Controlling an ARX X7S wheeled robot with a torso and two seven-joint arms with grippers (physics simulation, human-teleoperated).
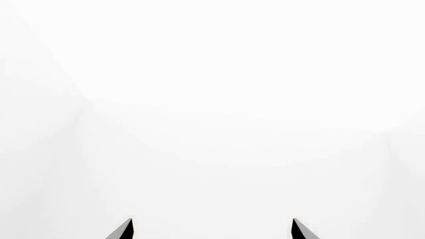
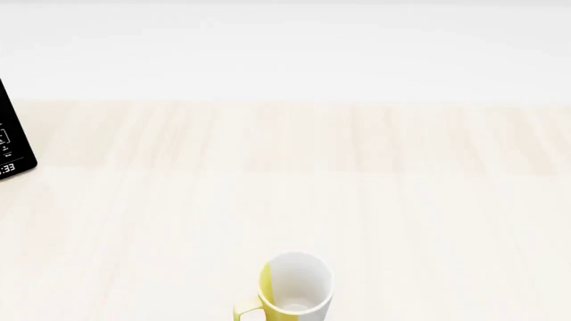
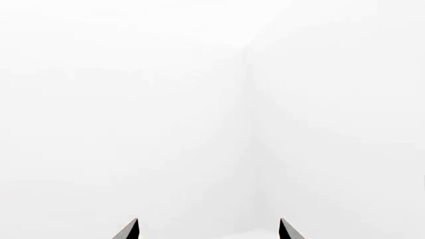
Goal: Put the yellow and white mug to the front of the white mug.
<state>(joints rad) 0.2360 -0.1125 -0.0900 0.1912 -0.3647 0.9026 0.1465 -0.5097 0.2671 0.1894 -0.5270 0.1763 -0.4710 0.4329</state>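
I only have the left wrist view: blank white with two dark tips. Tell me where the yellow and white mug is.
Observer: In the head view the yellow and white mug stands upright on the pale wooden table, at the near edge of the picture.
Operator: Report the right gripper.
Observer: The right gripper shows only two dark tips set wide apart, nothing between them, facing blank white.
Operator: Give me the mug's handle side.
Observer: Its yellow handle points toward the robot's left and near side.
Operator: Find the white mug.
Observer: No view shows it. The only other thing is a black device at the head view's left edge.
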